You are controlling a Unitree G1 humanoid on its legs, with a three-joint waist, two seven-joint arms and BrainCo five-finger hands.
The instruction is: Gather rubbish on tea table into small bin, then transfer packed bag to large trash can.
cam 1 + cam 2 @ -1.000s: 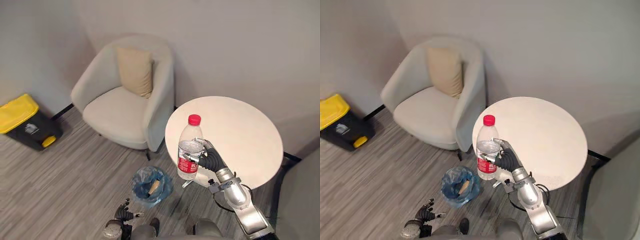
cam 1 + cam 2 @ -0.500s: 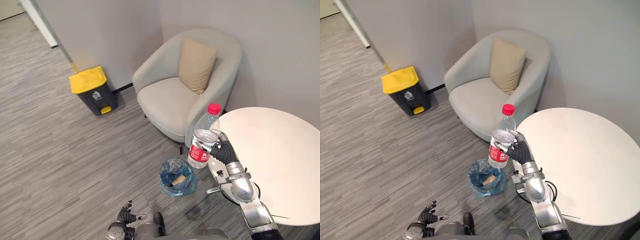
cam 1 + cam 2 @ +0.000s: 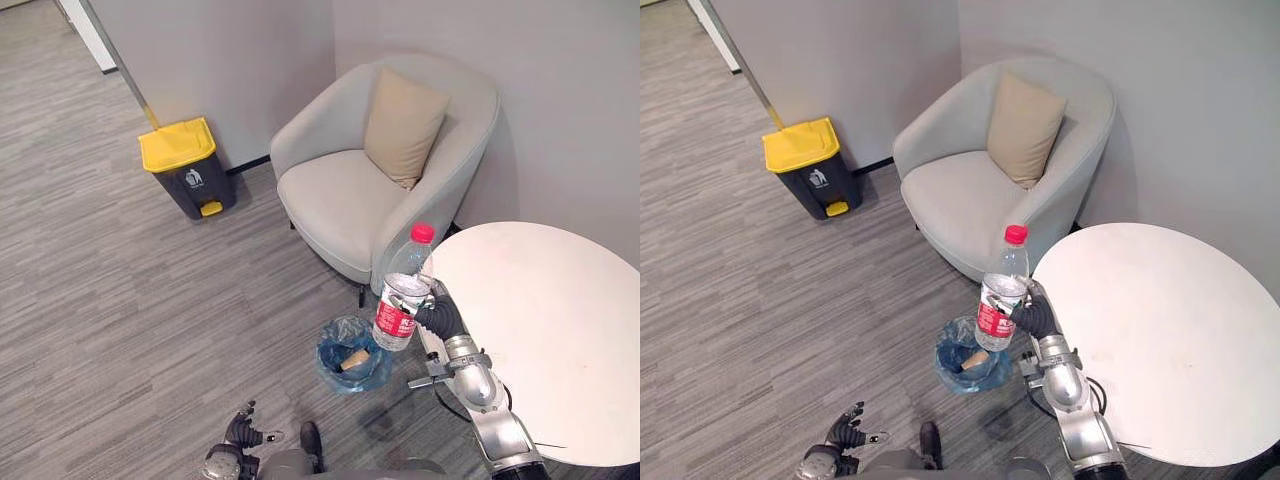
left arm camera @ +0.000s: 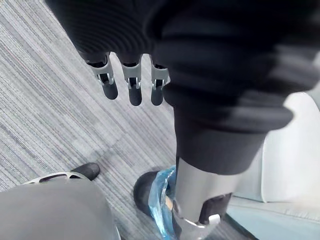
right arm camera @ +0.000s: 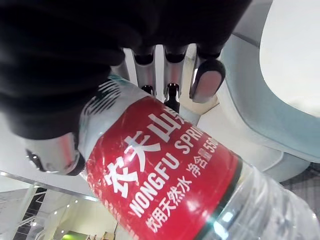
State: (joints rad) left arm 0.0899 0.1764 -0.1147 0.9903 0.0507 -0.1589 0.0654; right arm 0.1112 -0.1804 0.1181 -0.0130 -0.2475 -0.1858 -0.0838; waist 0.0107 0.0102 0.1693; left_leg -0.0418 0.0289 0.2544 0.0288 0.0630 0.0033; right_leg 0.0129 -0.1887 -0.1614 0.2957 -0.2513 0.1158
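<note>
The right hand (image 3: 432, 318) held the water bottle (image 3: 402, 292) upright, fingers curled round its label, raised just beside the small bin (image 3: 330, 352). An armchair (image 3: 345, 195) and the tea table (image 3: 560, 310) stood near the bin, the yellow-lidded trash can (image 3: 185, 165) well apart. The left hand (image 3: 240, 433) hung near the bin, fingers relaxed.

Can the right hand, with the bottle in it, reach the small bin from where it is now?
Probably yes. The right hand holds the bottle upright in the air, above and beside the bin, with open space between them; it would have to lower.
</note>
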